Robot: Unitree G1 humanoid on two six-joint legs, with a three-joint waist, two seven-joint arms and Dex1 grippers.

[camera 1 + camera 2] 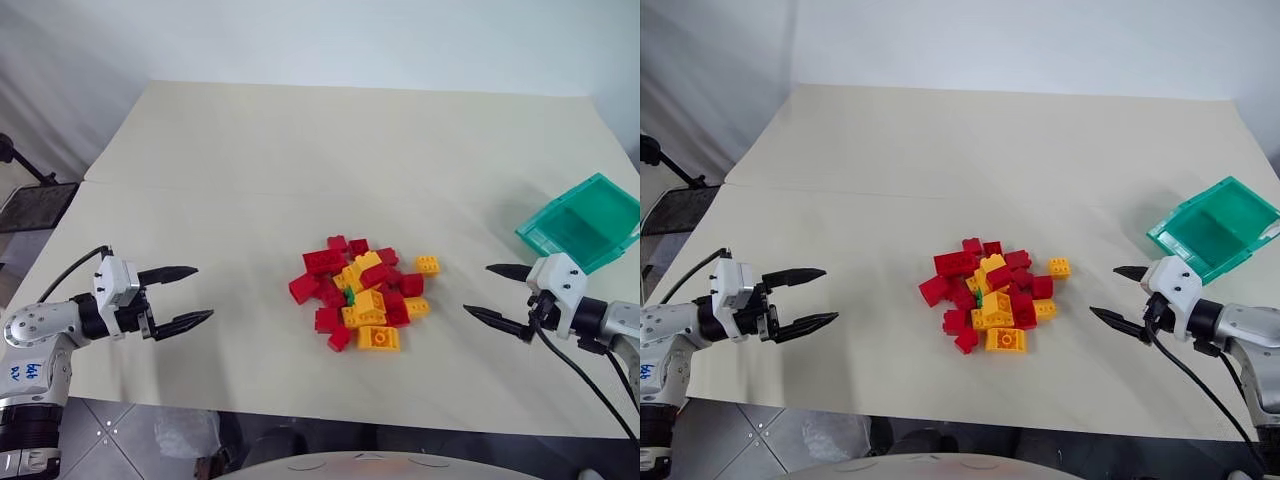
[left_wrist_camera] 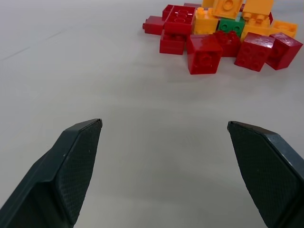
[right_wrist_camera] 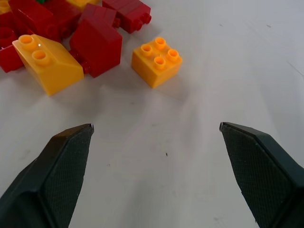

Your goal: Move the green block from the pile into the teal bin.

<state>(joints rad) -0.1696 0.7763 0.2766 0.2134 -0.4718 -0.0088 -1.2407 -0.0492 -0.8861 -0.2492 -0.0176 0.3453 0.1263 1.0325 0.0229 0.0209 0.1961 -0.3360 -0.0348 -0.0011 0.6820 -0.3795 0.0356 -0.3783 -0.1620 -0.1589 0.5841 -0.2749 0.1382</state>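
Observation:
The pile (image 1: 362, 293) of red and yellow bricks lies in the middle of the table. The green block (image 1: 349, 296) is wedged among them on the pile's left side, mostly covered; in the left wrist view the green block (image 2: 231, 24) sits behind red bricks. The teal bin (image 1: 580, 222) stands tilted at the table's right edge, nothing visible inside. My left gripper (image 1: 203, 292) hovers open well left of the pile, pointing at it. On the pile's right, just in front of the bin, my right gripper (image 1: 477, 289) is open. Both hold nothing.
A single yellow brick (image 1: 428, 264) lies slightly apart at the pile's upper right. A black stand (image 1: 30, 205) sits off the table's left side. The table's front edge (image 1: 300, 412) runs close below both grippers, with tiled floor beyond it.

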